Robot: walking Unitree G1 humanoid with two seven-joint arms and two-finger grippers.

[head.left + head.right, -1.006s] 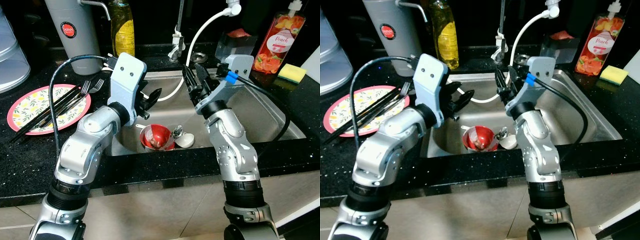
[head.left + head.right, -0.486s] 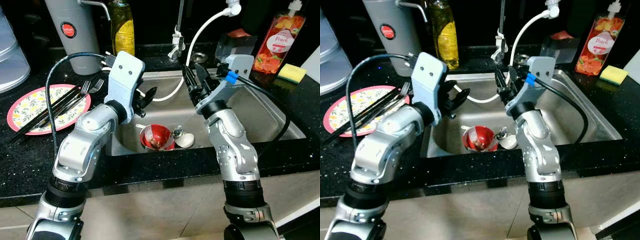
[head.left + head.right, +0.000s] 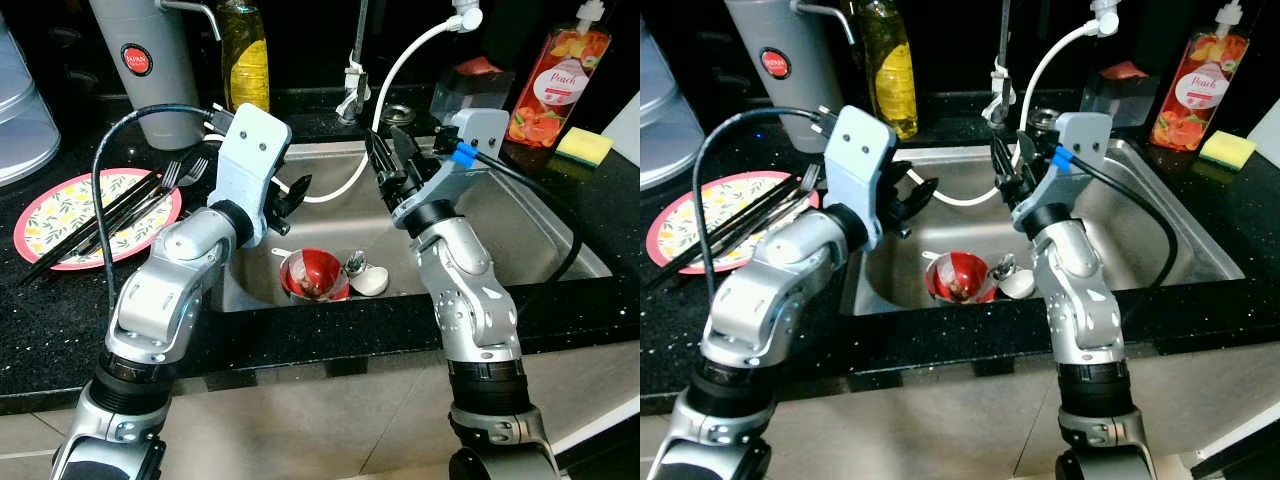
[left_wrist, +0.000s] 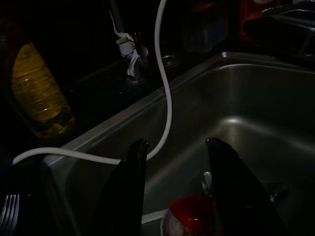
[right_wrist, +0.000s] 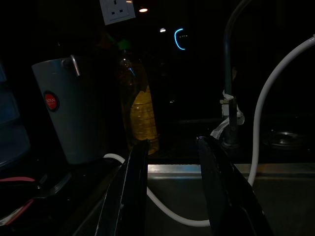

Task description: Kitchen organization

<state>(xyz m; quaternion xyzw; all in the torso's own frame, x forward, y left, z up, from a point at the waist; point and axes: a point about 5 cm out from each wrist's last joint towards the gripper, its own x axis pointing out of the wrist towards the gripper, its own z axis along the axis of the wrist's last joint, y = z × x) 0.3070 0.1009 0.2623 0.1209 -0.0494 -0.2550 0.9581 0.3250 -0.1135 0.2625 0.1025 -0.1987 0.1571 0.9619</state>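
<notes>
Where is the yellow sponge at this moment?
In the left eye view, the yellow sponge lies on the black countertop at the far right, beside the peach soap bottle and behind the steel sink.

You have bare steel across the right half of the sink (image 3: 540, 235). A red bowl (image 3: 312, 275) and a white cup (image 3: 368, 281) crowd the near left floor, and a white hose (image 3: 345, 175) loops over the back rim between both tools.
</notes>
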